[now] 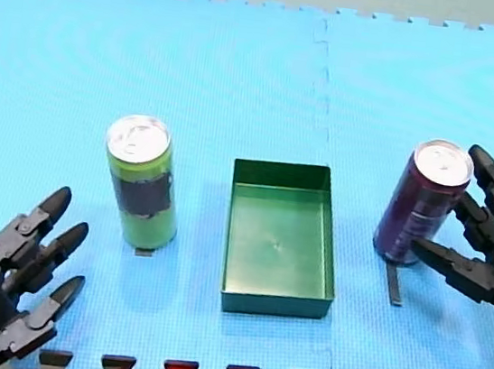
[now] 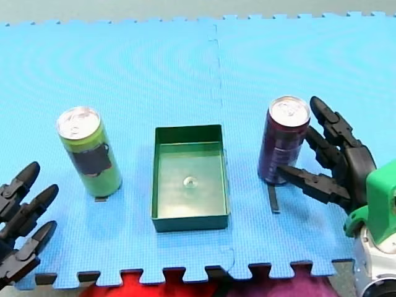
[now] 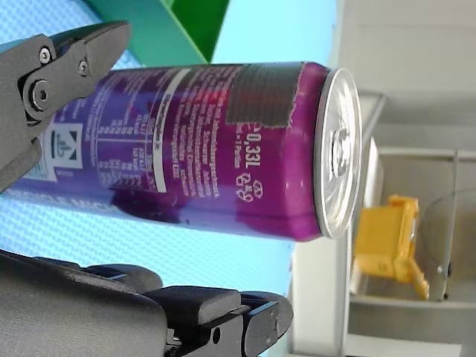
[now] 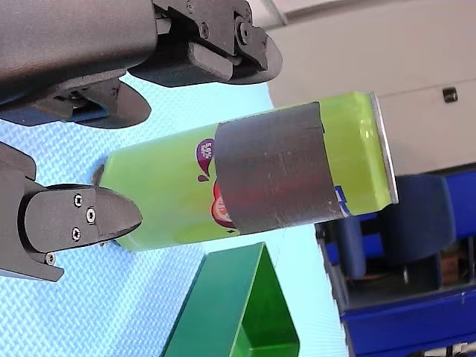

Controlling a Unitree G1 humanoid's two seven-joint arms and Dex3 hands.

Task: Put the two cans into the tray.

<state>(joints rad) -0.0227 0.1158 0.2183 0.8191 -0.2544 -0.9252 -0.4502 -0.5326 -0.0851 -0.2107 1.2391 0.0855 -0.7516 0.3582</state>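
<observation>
Presently, head view: purple can stands upright right of the tray, right hand bracketing it, unclamped; left hand empty, short of the green can. First wrist view: gap beside fingers; uneven closure could topple it.

A green rectangular plastic tray sits open-topped mid-way across the blue foam mat, with a strip of bare mat on either side. An upright green metal can stands to its left and an upright purple metal can to its right. The right hand crowds the purple can's outer side. Bare mat separates the left hand from the green can.
</observation>
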